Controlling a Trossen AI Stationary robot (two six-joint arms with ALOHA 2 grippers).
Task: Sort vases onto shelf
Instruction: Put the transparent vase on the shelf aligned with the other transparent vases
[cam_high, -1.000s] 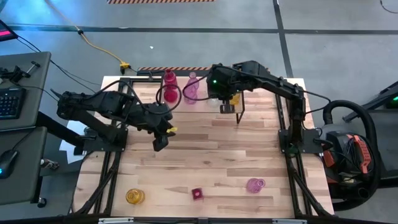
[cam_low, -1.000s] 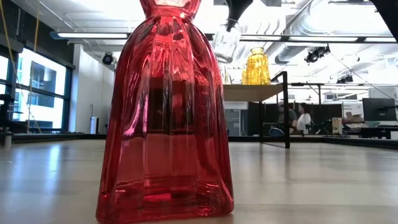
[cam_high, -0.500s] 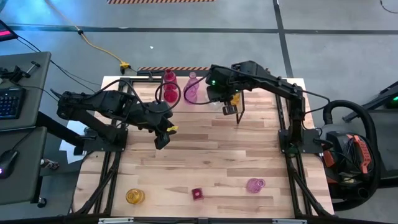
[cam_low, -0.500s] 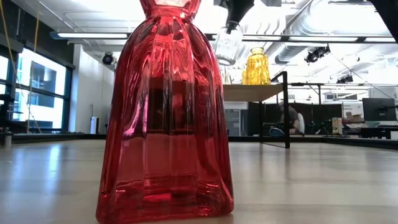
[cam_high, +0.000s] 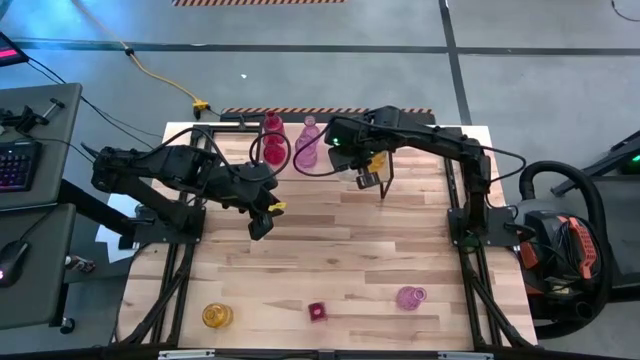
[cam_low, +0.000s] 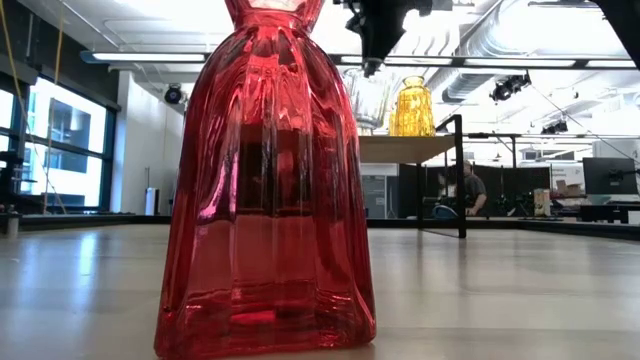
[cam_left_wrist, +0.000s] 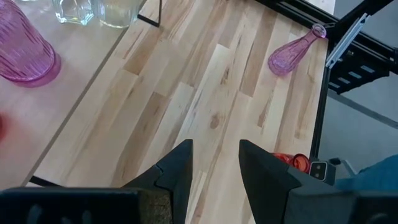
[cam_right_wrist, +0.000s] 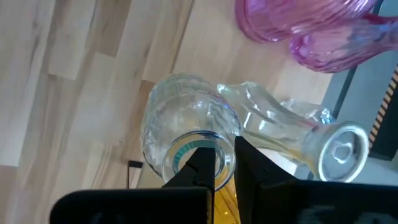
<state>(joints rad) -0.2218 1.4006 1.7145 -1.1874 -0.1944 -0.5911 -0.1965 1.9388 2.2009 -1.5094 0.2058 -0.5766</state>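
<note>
Your right gripper (cam_right_wrist: 224, 163), fingers pinched on a clear vase's (cam_right_wrist: 186, 134) rim, holds it over the shelf (cam_high: 400, 165); left gripper (cam_left_wrist: 214, 165), fingers apart, hovers w/ nothing above the table (cam_high: 330, 250).

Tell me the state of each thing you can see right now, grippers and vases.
Right gripper: shut on the clear ribbed glass vase's rim.
Clear ribbed glass vase: upright, held at the wood shelf.
Left gripper: open, empty, above the wooden table.
Pink glass bottle vase: upright on the table.
Red ribbed glass vase: upright on the table.
Yellow glass vase: upright on the shelf.
</note>
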